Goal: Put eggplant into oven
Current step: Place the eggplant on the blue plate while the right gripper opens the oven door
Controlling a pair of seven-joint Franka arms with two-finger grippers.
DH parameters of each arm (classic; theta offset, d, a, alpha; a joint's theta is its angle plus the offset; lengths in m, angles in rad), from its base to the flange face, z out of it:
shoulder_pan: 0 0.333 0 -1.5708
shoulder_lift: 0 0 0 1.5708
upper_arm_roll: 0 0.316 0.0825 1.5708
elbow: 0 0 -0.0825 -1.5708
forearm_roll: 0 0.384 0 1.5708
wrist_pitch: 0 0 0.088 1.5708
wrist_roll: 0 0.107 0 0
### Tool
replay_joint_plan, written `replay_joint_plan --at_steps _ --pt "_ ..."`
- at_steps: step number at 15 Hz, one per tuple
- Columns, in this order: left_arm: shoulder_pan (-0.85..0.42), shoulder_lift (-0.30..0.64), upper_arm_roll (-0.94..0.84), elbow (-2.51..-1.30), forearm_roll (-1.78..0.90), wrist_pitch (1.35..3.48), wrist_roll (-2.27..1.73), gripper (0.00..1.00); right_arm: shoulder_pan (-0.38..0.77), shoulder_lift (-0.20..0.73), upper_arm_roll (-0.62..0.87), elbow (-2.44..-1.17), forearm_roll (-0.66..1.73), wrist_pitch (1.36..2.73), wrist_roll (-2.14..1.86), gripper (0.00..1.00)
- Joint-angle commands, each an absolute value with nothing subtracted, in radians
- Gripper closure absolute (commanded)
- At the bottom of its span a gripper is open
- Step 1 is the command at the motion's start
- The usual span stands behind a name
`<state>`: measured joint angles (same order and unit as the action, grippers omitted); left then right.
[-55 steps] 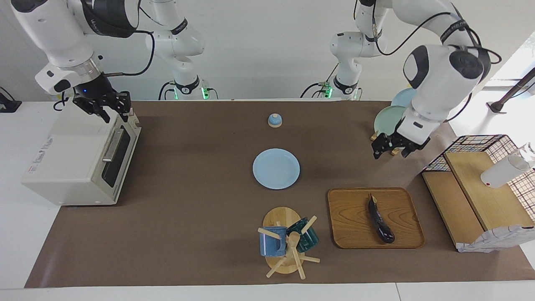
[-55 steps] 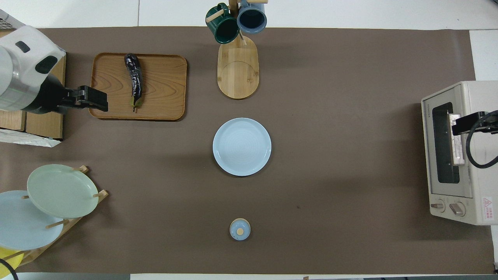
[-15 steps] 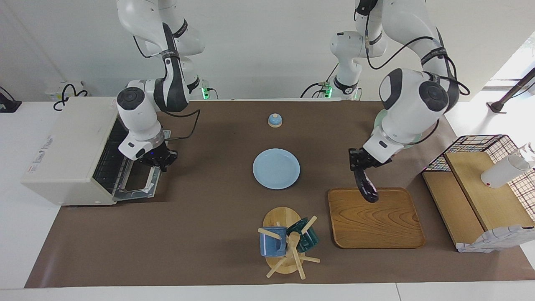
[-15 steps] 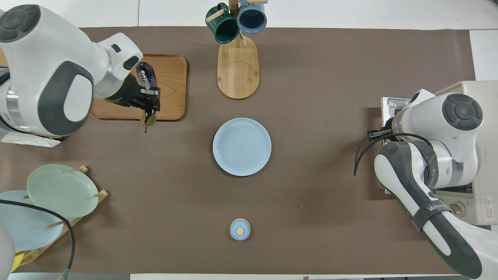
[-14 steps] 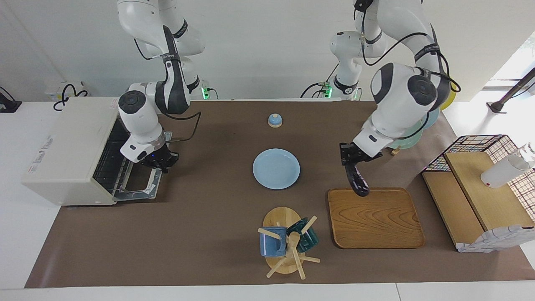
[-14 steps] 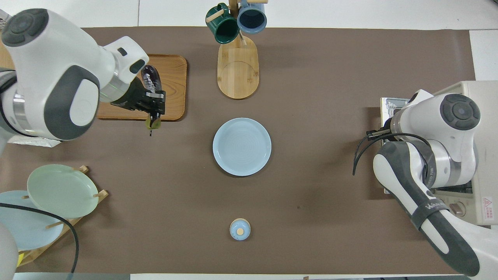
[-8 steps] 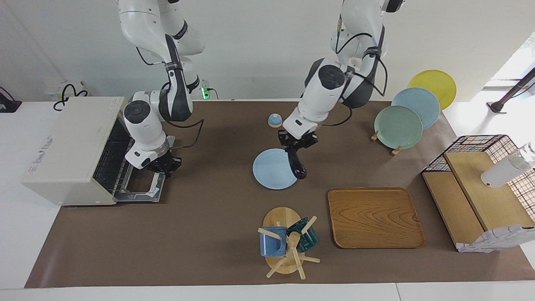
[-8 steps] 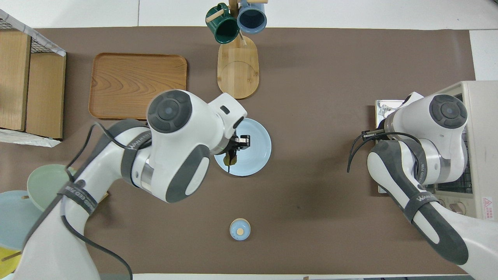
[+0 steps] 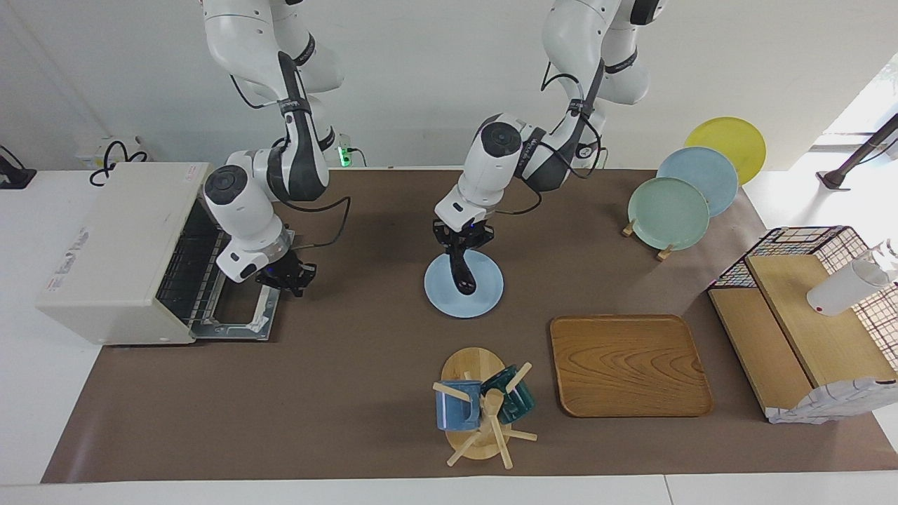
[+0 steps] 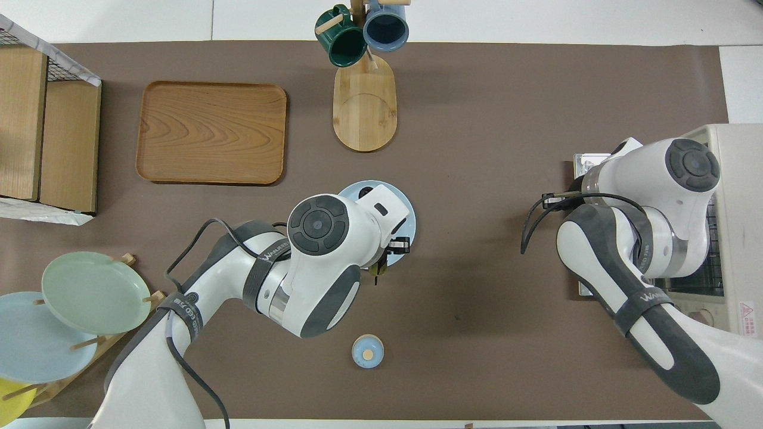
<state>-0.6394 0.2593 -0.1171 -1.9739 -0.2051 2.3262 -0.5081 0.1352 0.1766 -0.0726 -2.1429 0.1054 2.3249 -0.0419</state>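
Note:
My left gripper (image 9: 461,242) is shut on the stem end of the dark purple eggplant (image 9: 461,275), which hangs down over the light blue plate (image 9: 485,298) at the table's middle. In the overhead view the left hand (image 10: 396,245) covers most of the plate (image 10: 410,219), and only the eggplant's stem tip (image 10: 377,270) and round end show. The cream oven (image 9: 112,238) stands at the right arm's end, its door (image 9: 242,319) dropped open and its wire rack (image 9: 184,275) showing. My right gripper (image 9: 284,275) hovers just over the door's outer edge, holding nothing that I can see.
A bare wooden tray (image 9: 631,365) lies toward the left arm's end. A mug tree (image 9: 480,410) with blue and green mugs stands farther from the robots than the plate. A small blue knob (image 9: 461,202) sits nearer to them. A plate rack (image 9: 670,203) and a wire shelf (image 9: 807,308) are at the left arm's end.
The left gripper took the eggplant off the tray and carried it toward the oven's end, to over the blue plate. The right arm opened the oven door and is still at its outer edge.

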Motion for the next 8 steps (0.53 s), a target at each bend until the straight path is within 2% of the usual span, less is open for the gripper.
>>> replay_joint_plan --at_steps 1,3,6,7,8 --pt "-0.670 0.278 -0.098 -2.000 -0.222 2.378 -0.500 1.00 0.152 0.164 -0.081 -2.112 0.120 2.274 -0.040 0.99" --pt "-0.670 0.284 -0.098 -2.000 -0.222 2.382 -0.499 1.00 0.152 0.163 -0.081 -2.112 0.117 2.258 -0.040 0.72" --pt "-0.664 0.290 -0.097 -2.000 -0.222 2.382 -0.489 1.00 0.153 0.161 -0.083 -2.103 0.107 2.205 -0.040 0.66" --pt "-0.661 0.290 -0.097 -1.999 -0.221 2.379 -0.488 1.00 0.153 0.158 -0.081 -2.073 0.082 2.145 -0.040 0.63" --pt "-0.658 0.290 -0.097 -1.997 -0.221 2.378 -0.488 0.83 0.152 0.158 -0.083 -2.022 0.072 2.067 -0.040 0.58"
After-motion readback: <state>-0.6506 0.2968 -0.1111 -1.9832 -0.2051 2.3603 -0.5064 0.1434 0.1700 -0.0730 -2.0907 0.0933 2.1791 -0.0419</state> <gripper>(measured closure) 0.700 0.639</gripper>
